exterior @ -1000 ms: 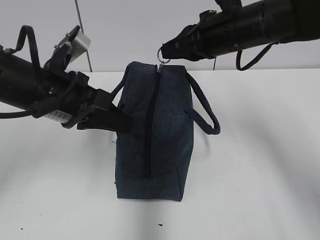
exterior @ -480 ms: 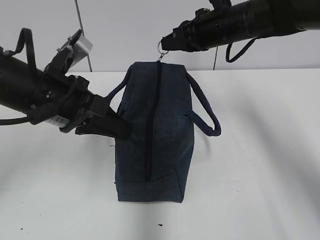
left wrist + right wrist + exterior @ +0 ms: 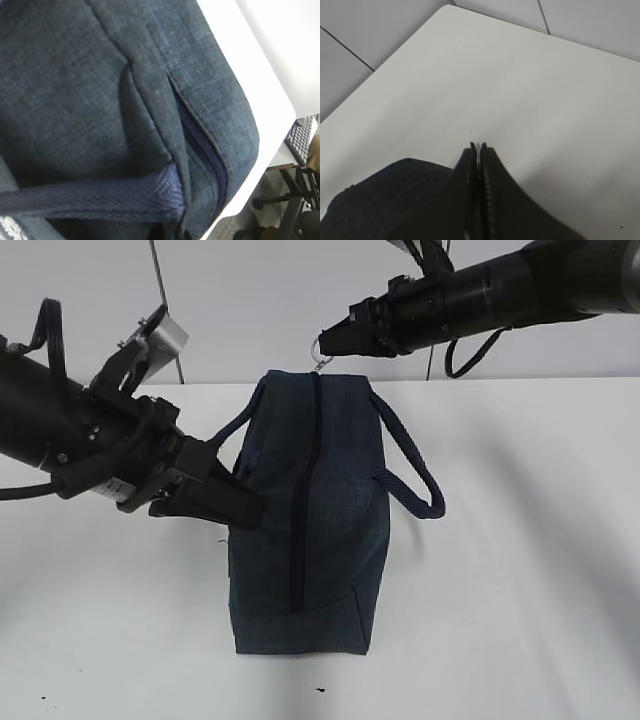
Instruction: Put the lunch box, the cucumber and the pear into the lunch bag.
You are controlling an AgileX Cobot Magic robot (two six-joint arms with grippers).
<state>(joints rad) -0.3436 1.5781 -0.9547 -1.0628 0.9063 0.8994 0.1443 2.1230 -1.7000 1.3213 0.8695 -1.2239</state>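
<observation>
The dark navy lunch bag (image 3: 320, 520) stands on the white table (image 3: 520, 570), its zipper (image 3: 298, 510) running along the top and closed. My right gripper (image 3: 328, 343) is shut on the metal ring pull (image 3: 320, 352) at the bag's far end; a thin sliver of metal shows between its fingertips (image 3: 478, 147). My left gripper (image 3: 245, 508) is shut against the bag's left side, where the handle strap (image 3: 90, 200) meets the fabric (image 3: 75, 90); its fingers are hidden in the left wrist view. The lunch box, the cucumber and the pear are out of view.
The bag's right handle (image 3: 410, 460) loops out over the table. The table's edge (image 3: 270, 100) runs close behind the bag, with a keyboard (image 3: 302, 140) and chair legs beyond another edge. A grey wall stands at the back.
My right arm has lowered and levelled out, still on the ring pull. My left gripper and the bag's near end have shifted slightly down toward the camera.
</observation>
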